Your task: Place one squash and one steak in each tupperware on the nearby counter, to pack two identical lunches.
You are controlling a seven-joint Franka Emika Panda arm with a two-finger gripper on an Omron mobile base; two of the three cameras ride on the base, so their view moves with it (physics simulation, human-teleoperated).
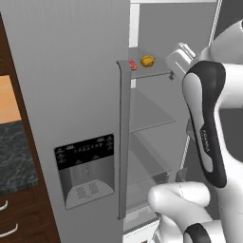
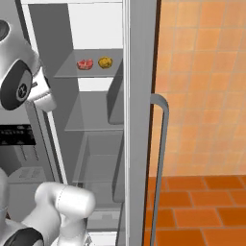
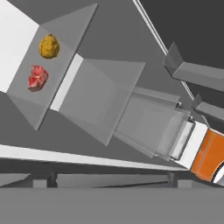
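Lumpy yellow-orange squash [image 2: 105, 62] and red-pink steak [image 2: 85, 64] with pale fat edge, side by side on upper fridge shelf [image 2: 72, 72], steak left. Gripper jaws spread fully wide, holding nothing, well short of both.
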